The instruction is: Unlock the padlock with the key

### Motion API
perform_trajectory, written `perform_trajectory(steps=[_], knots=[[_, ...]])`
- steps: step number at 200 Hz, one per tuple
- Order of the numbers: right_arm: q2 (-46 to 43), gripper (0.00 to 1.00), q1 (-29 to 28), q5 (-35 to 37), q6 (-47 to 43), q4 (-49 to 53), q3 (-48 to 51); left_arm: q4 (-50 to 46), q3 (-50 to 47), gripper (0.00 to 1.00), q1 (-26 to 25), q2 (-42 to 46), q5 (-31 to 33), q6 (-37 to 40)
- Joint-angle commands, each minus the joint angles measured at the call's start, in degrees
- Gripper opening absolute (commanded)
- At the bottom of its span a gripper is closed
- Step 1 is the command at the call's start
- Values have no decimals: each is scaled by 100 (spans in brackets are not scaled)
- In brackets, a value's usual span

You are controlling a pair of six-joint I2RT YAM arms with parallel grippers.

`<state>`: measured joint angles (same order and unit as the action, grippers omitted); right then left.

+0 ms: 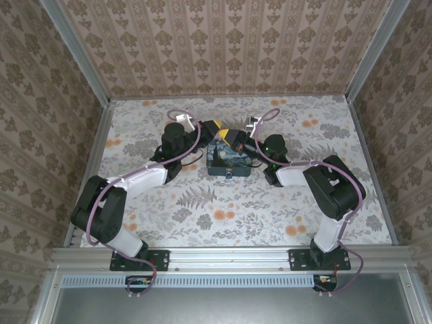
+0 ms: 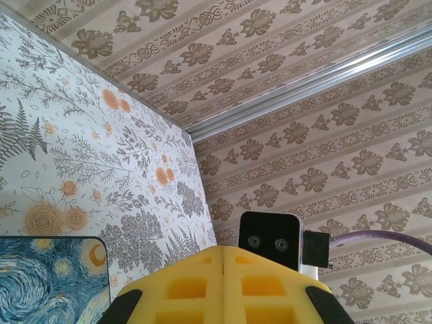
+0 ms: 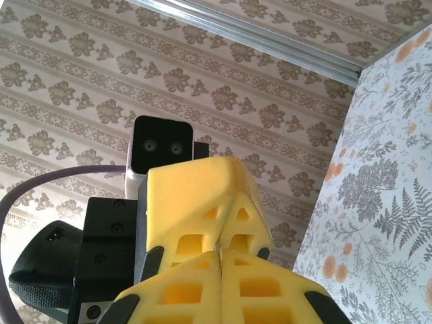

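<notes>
Both grippers meet tip to tip just above the blue night-sky tin (image 1: 229,162). My left gripper (image 1: 214,127) comes in from the left, its yellow fingers (image 2: 196,283) pressed together with nothing visible between them. My right gripper (image 1: 233,138) comes in from the right, also shut (image 3: 221,255). In the right wrist view the left gripper (image 3: 225,233) stands directly ahead, its tips against mine. The padlock shows at the front of the tin; the key is hidden. I cannot tell whether anything is pinched where the tips meet.
The tin's lid corner (image 2: 47,283) shows at the lower left of the left wrist view. The floral table (image 1: 223,216) is walled by patterned panels on three sides, with a metal corner rail (image 2: 304,84). Purple cables (image 1: 185,145) loop off both wrists.
</notes>
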<state>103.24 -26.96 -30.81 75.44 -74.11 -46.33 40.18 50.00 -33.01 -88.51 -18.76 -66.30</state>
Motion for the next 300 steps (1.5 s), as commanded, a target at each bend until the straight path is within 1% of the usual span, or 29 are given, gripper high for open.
perform_trajectory(steps=[1,98,148,167,179,185,195,204,226,245,254,262,271,277,300], knots=[[21,0,-12,12,-82,-183,103,209,-47,0,-16,-9,96,-33],[88,0,103,274,-2,-176,177,305,-343,0,-12,212,276,-84],[92,0,103,190,15,-175,158,215,-226,0,-8,168,195,-33],[53,0,136,117,-2,-171,233,84,-171,27,62,199,123,-14],[14,0,194,76,-20,-158,337,-56,-219,46,153,310,93,-5],[-16,0,229,65,-20,-155,396,-147,-251,52,208,390,62,40],[-48,0,297,54,4,-157,503,-349,-320,59,291,529,-10,147],[-87,0,363,-5,14,-144,570,-705,-375,67,355,703,-64,284],[-167,0,511,-198,4,1,709,-1646,-507,77,392,1149,-159,850],[-272,0,607,-359,-147,364,797,-2560,-494,82,351,1418,-274,1428],[-312,0,634,-431,-232,535,834,-2818,-507,84,311,1491,-340,1626],[-344,0,656,-491,-277,626,864,-3025,-517,85,236,1541,-360,1813],[-379,0,685,-551,-307,694,908,-3350,-511,92,124,1604,-357,2066],[-404,0,703,-593,-329,772,919,-3556,-496,95,40,1641,-340,2245],[-512,0,736,-748,-544,1205,949,-4132,-523,96,-368,1638,-235,2814]])
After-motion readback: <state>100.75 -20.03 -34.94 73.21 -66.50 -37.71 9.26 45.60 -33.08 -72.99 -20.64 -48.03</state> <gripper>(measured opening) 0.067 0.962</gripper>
